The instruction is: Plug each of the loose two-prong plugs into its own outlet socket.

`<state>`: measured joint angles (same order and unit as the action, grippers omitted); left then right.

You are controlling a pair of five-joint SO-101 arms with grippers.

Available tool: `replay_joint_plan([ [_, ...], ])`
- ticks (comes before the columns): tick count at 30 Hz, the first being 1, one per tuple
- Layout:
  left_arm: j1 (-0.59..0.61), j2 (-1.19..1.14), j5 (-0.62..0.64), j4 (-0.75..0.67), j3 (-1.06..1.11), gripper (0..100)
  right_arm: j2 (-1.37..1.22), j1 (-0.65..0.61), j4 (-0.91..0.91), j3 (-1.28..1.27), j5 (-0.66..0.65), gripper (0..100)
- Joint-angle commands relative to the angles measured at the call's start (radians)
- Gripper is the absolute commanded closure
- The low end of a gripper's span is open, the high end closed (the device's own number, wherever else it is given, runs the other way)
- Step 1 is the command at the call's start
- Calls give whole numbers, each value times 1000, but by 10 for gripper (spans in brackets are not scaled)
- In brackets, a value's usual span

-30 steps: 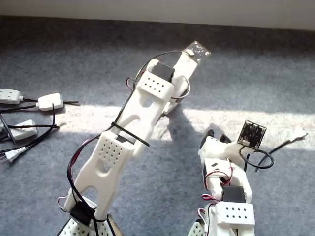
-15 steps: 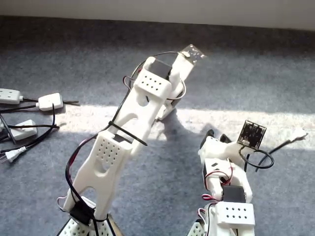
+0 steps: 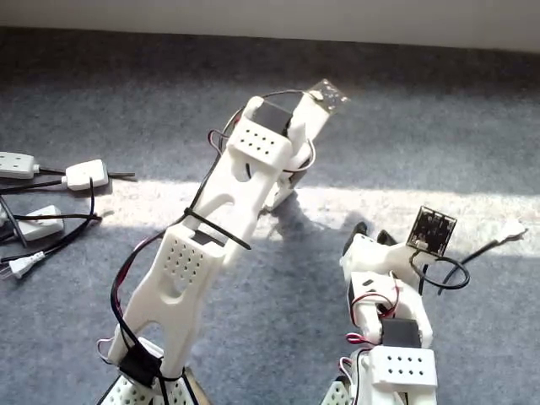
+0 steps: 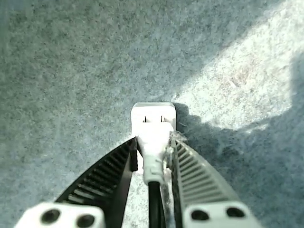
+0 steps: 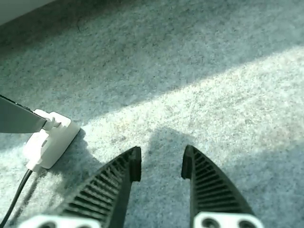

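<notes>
Over at the left edge of the surface (image 3: 439, 110) we see a loose plug (image 3: 25, 265) lying near some white sockets (image 3: 87, 175), waiting its turn. Mid-surface, the left hand (image 4: 153, 148) clamps a white plug (image 4: 153, 135) by its sides, nose against a socket block (image 4: 153, 110), gripped so, we reckon, to drive the prongs straight. It's boxy, with a black cord (image 4: 153, 204) trailing back; how deep the prongs sit, we cannot tell. Towards the right edge, the right hand (image 5: 160, 164) hovers parted and empty, out of the way.

Bare carpet (image 5: 228, 85) lies open before the right end effector (image 5: 161, 156); cords (image 3: 80, 218) crowd the left edge.
</notes>
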<state>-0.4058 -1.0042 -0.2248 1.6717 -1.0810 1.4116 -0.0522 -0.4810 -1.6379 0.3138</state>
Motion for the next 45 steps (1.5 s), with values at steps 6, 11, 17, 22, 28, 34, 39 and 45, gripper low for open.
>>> replay_joint_plan([
  [6,13,-82,-20,-46,4,993,4,-4,22,5,2,846],
  [11,21,-81,-23,52,2,993,4,-4,22,5,2,846],
  [17,53,-73,-20,97,125,993,4,-4,22,5,2,846],
  [22,67,-61,-11,97,173,993,4,-4,22,5,2,846],
  [28,10,124,23,98,298,993,4,-4,22,5,2,846],
  [34,-1,323,23,97,618,993,4,-4,25,5,2,846],
  [39,30,456,18,57,780,993,4,-5,36,4,3,846],
  [45,25,518,23,-66,978,993,4,-4,36,4,3,846],
])
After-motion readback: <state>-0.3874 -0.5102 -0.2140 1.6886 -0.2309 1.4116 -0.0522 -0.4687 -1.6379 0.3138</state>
